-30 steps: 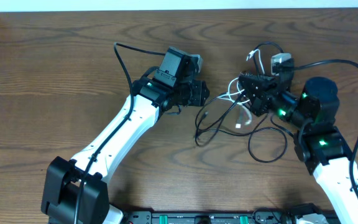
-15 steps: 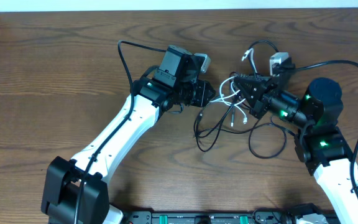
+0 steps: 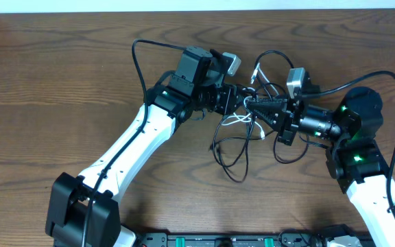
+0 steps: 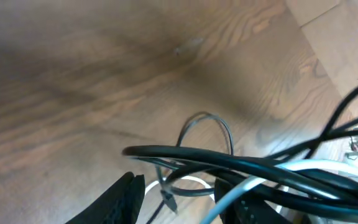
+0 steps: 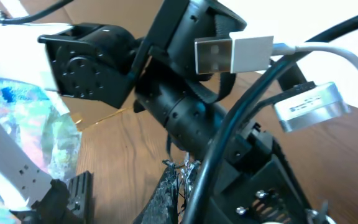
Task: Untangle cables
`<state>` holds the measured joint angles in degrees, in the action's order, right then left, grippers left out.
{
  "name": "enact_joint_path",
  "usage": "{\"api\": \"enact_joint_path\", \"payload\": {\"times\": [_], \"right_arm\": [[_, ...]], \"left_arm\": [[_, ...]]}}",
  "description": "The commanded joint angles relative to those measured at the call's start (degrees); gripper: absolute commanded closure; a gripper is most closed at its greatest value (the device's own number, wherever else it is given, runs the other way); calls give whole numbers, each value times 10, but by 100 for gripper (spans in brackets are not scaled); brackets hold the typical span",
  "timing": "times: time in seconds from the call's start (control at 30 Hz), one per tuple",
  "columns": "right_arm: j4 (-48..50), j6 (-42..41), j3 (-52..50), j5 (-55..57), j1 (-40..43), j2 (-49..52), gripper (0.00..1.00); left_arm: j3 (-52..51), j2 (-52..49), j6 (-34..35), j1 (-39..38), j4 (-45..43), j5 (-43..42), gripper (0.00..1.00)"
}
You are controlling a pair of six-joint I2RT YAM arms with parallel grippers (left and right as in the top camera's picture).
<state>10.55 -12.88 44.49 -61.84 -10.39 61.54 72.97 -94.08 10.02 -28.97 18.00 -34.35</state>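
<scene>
Overhead, the cables [image 3: 237, 121] bunch at mid-desk [image 3: 60, 82], where your left gripper [image 3: 237, 98] and right gripper [image 3: 251, 106] nearly meet. At the left wrist, your left fingers [image 4: 126, 196] stand apart and released, with cords crossing just beyond them. At the right wrist, your right fingers [image 5: 166, 193] are clenched on a black cord, with a white plug [image 5: 234, 53] dangling above.

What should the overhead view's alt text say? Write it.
The left arm and right arm meet tip to tip at a tangle of black and white cables on a wooden table. Loose black loops trail below.
</scene>
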Motion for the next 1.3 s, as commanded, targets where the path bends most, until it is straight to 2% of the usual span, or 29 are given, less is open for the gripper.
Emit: {"api": "enact_joint_path", "payload": {"times": [0.0, 0.07, 0.37, 0.47, 0.5, 0.57, 0.7, 0.9, 1.1, 1.2, 1.27], "right_arm": [[20, -5, 6, -30, 2, -5, 99], [30, -17, 6, -33, 2, -5, 99], [65, -60, 6, -33, 2, -5, 99], [65, -61, 6, -33, 2, -5, 99], [68, -64, 6, -32, 2, -5, 98], [70, -68, 6, -32, 2, -5, 96], [72, -82, 6, -32, 2, -5, 95], [111, -126, 6, -32, 2, -5, 96], [174, -217, 6, -29, 4, -5, 99], [183, -263, 6, -2, 9, -5, 99], [184, -284, 6, 0, 9, -5, 99]], "left_arm": [[-1, 1, -14, 0, -6, 48, 58], [-1, 1, -14, 0, -6, 71, 61], [-1, 1, -14, -4, -36, 63, 60], [-1, 1, -14, -6, -36, 63, 48], [-1, 1, -14, -9, -37, 63, 36], [-1, 1, -14, -14, -50, 64, 22], [-1, 1, -14, -14, -77, 65, 14], [-1, 1, -18, -14, -89, 65, 13], [-1, 1, -145, -35, -82, 62, 13], [-1, 1, -277, -52, -52, 17, 13], [-1, 1, -297, -55, -53, 15, 13]]}}
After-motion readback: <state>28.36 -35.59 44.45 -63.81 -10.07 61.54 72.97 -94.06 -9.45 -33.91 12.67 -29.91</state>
